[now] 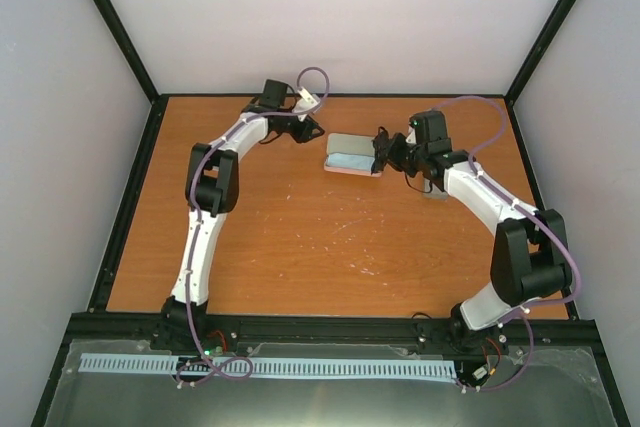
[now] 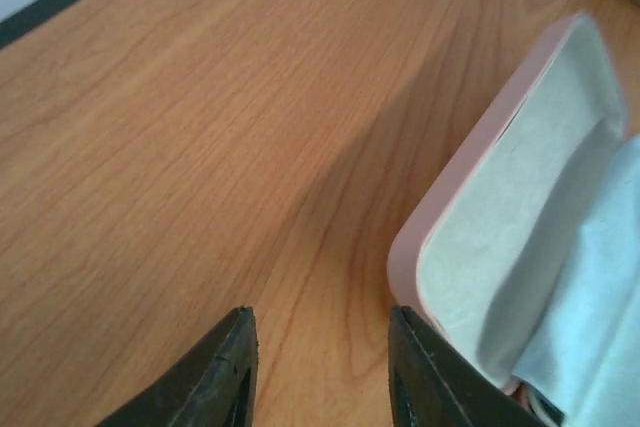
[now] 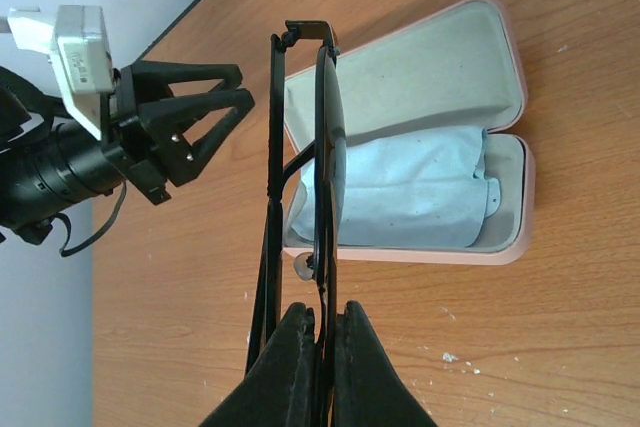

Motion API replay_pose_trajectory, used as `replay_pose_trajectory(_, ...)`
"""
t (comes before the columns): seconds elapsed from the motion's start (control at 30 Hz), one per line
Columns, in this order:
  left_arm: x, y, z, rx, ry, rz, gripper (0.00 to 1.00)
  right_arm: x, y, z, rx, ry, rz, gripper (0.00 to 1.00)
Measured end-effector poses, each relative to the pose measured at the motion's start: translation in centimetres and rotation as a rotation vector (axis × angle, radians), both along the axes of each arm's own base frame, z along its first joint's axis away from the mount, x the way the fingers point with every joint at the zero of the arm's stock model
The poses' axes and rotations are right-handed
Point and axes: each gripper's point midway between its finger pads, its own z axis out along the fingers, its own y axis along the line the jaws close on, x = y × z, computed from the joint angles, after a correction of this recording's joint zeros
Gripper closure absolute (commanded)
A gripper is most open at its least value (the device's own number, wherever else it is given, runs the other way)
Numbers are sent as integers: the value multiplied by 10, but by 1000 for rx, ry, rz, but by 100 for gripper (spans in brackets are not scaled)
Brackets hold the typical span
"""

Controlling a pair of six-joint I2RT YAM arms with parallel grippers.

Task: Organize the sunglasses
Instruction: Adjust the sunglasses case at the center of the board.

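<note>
Right hand (image 3: 322, 313) clenched on black sunglasses (image 3: 325, 147), poised at end of open pink case (image 3: 503, 47) holding blue cloth (image 3: 410, 187). Left hand (image 2: 320, 319) released, empty, beside rim. Advisable: lower frame level onto cloth, clear of lid.

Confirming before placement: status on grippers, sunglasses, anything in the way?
Right gripper shut on black sunglasses, at open pink case. Left gripper open, empty, beside case. Blue cloth lies in case.

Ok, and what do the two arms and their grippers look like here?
The left arm and right arm have white links with black joints, each trailed by a looping lilac cable. The left gripper has black fingers with triangular cut-out frames; the right gripper shows dark tapered fingers. No markings readable.
</note>
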Motion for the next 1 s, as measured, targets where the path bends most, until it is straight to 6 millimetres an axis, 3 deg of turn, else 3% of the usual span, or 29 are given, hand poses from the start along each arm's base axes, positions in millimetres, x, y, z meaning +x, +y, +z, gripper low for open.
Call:
replay_pose_trajectory(0.3,-7,-21,-44,106,16,15,57,1,0,-8,-8,1,4,97)
replay_pose_trajectory(0.63,-18,-32,-47,95,10,-15,60,4,-3,-9,-17,-12,11,97)
replay_pose_trajectory(0.87,-54,-27,-47,89,64,-41,62,3,-3,-35,-45,62,28,97)
replay_pose_trajectory(1.0,-74,-23,-48,83,96,-48,63,1,-3,-39,-50,80,27,97)
